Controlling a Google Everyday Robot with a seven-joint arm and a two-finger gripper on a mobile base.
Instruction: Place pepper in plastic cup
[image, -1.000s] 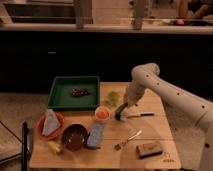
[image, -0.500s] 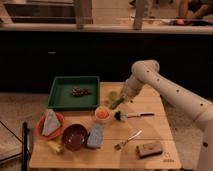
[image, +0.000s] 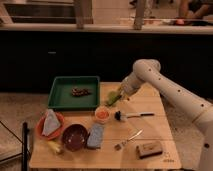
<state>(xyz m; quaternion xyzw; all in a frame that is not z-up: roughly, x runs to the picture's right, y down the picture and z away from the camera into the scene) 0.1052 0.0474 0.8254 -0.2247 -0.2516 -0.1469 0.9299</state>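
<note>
My gripper (image: 120, 94) is at the end of the white arm, at the back middle of the wooden table (image: 150, 107), just right of the green tray. The glossy green pepper (image: 113, 98) sticks out of it, tilted down to the left, and the gripper is shut on it. The pepper sits right where the pale yellow-green plastic cup stands. The cup is mostly hidden behind the pepper and the gripper, so I cannot tell whether the pepper's tip is inside it.
A green tray (image: 60, 95) holds a brown item (image: 80, 91). In front are an orange-inside cup (image: 102, 114), a black brush (image: 131, 115), a fork (image: 129, 139), a brown block (image: 149, 149), a blue sponge (image: 95, 135), a dark red bowl (image: 74, 136), an orange plate (image: 41, 131) and a yellow item (image: 55, 146).
The gripper has carried the pepper from a spot right of the cup up and left to the cup, and is still moving.
</note>
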